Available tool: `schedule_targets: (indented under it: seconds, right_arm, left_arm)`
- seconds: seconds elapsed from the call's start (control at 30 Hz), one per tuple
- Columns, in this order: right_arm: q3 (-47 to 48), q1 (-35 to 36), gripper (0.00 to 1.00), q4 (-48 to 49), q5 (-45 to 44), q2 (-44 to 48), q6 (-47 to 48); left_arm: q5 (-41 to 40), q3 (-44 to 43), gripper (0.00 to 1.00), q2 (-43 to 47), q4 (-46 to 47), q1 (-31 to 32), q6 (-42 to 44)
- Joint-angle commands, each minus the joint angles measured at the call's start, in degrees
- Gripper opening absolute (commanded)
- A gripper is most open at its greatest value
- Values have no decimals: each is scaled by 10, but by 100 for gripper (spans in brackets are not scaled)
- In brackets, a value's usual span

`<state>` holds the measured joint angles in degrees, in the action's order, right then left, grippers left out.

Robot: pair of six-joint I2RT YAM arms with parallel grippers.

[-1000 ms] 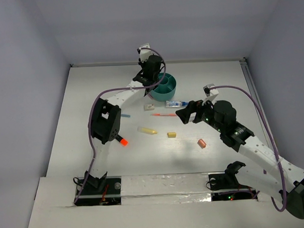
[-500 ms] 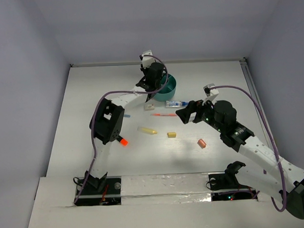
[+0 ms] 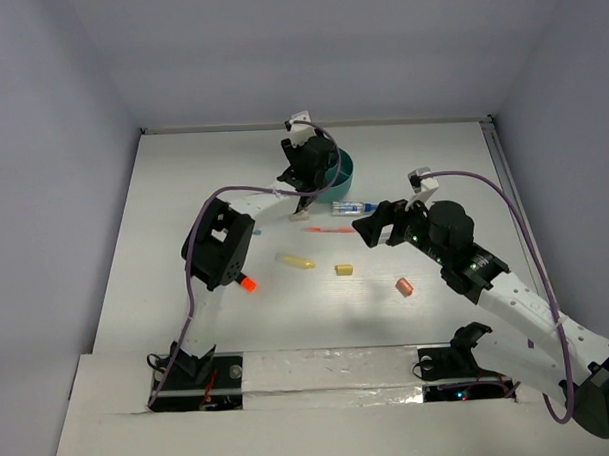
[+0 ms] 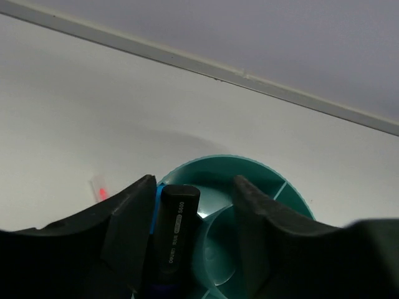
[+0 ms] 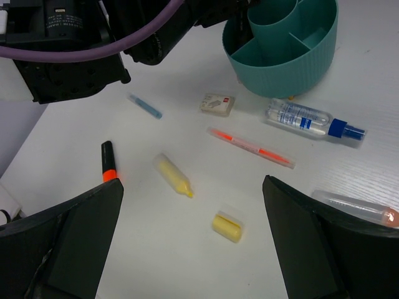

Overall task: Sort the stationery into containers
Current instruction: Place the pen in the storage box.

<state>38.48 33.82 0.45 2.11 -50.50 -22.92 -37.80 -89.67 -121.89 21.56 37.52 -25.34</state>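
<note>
My left gripper [image 4: 193, 187] hangs over the teal container [image 4: 249, 171], jaws open. A black marker [image 4: 174, 237] with a blue band stands between them, leaning on the left finger, clear of the right one, its lower end in the outer ring. From above, the left gripper [image 3: 318, 172] covers the container's [image 3: 342, 167] left side. My right gripper [image 5: 193, 182] hovers wide open and empty above a yellow highlighter [image 5: 173, 175] and a yellow eraser bit [image 5: 227, 227]. An orange-pink pen [image 5: 252, 147], white eraser [image 5: 217, 103], blue pen [image 5: 144, 106] and orange-capped black marker [image 5: 107, 162] lie loose.
A clear bottle with a blue cap [image 5: 312, 118] lies just in front of the container. An orange bit [image 3: 405, 287] sits on the table to the right. The left arm's elbow [image 3: 220, 253] hangs over the table's left side.
My left gripper has shifted right, farther over the container, and its jaws have widened off the black marker. The right arm has not moved.
</note>
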Motion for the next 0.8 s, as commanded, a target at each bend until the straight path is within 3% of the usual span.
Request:
schedule_targets:
  seconds: [0.0, 0.13, 0.23, 0.4, 0.43, 0.67, 0.77]
  right_arm:
    - [3, 3, 100, 24, -4, 4, 2]
    - [2, 3, 100, 26, -3, 1, 2]
    - [3, 3, 100, 26, 0, -3, 2]
    - [4, 3, 100, 25, 3, -4, 2]
    - [4, 3, 100, 25, 3, -6, 2]
    - [7, 3, 100, 26, 24, -19, 0]
    - [9, 3, 100, 28, 31, -28, -2]
  left_arm:
    - [-16, 2, 53, 61, 35, 4, 11]
    - [-21, 0, 76, 98, 45, 4, 30]
    - [-23, -3, 85, 139, 31, 4, 45]
    - [-2, 57, 84, 253, -20, 4, 34]
    - [5, 76, 82, 273, -69, 4, -5]
    - [69, 392, 73, 529, -203, -9, -180]
    - [82, 481, 72, 605, -289, -21, -222]
